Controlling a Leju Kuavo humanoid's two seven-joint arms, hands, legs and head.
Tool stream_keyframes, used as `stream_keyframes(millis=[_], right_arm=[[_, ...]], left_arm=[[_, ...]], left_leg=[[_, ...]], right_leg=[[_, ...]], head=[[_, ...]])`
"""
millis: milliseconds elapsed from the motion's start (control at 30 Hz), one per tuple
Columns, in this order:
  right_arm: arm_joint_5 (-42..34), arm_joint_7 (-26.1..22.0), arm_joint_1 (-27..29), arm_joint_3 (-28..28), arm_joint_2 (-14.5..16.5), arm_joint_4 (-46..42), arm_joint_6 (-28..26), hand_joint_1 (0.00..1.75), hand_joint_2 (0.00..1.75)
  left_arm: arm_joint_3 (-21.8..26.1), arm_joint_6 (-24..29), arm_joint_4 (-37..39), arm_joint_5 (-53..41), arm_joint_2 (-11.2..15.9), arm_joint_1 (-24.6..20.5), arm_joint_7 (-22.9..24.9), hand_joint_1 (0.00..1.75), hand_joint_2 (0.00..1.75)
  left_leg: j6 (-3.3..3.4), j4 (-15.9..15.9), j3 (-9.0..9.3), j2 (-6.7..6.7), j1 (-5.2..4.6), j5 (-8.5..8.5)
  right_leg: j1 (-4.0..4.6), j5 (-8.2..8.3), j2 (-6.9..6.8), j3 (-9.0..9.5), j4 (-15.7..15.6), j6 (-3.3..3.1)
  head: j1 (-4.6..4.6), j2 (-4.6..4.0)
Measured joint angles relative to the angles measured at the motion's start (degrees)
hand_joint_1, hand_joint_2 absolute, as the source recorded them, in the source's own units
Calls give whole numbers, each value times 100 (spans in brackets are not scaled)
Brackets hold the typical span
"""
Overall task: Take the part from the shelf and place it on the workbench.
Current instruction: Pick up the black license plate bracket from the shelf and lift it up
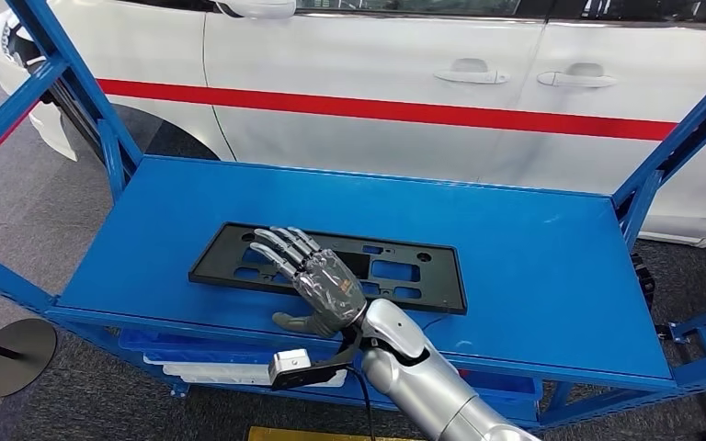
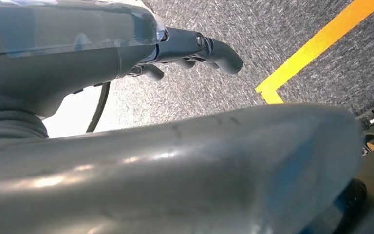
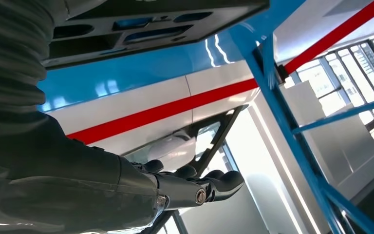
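Our right hand (image 1: pixel 324 285) hovers, fingers spread, over the black license-plate frame (image 1: pixel 404 276) on the blue shelf (image 1: pixel 533 266); next we need a grip.

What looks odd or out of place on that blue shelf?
Nothing stands out. The black part lies flat and square on the blue shelf, apparently undamaged, with the right hand spread over it. Nothing is spilled.
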Motion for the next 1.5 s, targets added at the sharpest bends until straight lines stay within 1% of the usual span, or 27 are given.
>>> stream_keyframes(millis=[233, 467, 567, 733, 900, 1233, 1367, 1500], right_arm=[[32, 17, -152, 98, 203, 310, 70, 0, 175], [61, 82, -170, 104, 243, 457, 76, 0, 175], [177, 224, -171, 104, 246, 510, 43, 0, 175], [671, 676, -206, 104, 271, 756, -258, 0, 175], [857, 714, -230, 103, 302, 1019, -470, 0, 175], [977, 733, -223, 104, 337, 1286, -565, 0, 175], [1193, 892, -202, 103, 337, 1352, -740, 0, 175], [1597, 1180, -190, 104, 337, 1448, -1068, 0, 175]], left_arm=[[-2, 1, 0, 13, 0, -8, 0, 0, 0], [-22, -11, 0, -5, 2, -33, 0, 0, 0], [-44, -15, 0, 4, 2, -37, 0, 0, 0], [-113, -14, 0, 54, 1, -38, 0, 0, 0], [-144, -15, 0, 74, 0, -36, 0, 0, 0], [-157, 3, 0, 109, 1, -26, -39, 0, 0], [-194, 4, 0, 111, 1, -27, -52, 0, 0], [-255, 10, 0, 142, 0, -26, -54, 0, 0]], left_leg=[[0, 1, -2, 0, 0, 0], [0, 1, -1, 0, -1, 0], [0, 1, -1, 0, 0, 0], [0, 1, -1, 0, 0, -1], [0, 1, -1, 0, 0, -1], [0, 1, -1, 0, 0, -1], [0, 1, -1, 0, 0, -1], [0, 1, -1, 0, 0, -1]], right_leg=[[-1, 0, -1, 0, -3, 0], [-1, 0, -1, 0, -3, 0], [0, 0, -1, 0, -3, 0], [0, 0, -1, 0, -3, 0], [0, 0, -1, 0, -3, 0], [0, 0, -1, 0, -4, 0], [0, 0, -1, -1, -4, 0], [0, 0, -1, -1, -4, 0]], head=[[0, 0], [0, 0], [0, 0], [0, 0], [0, 0], [0, 0], [0, 0], [0, 0]])
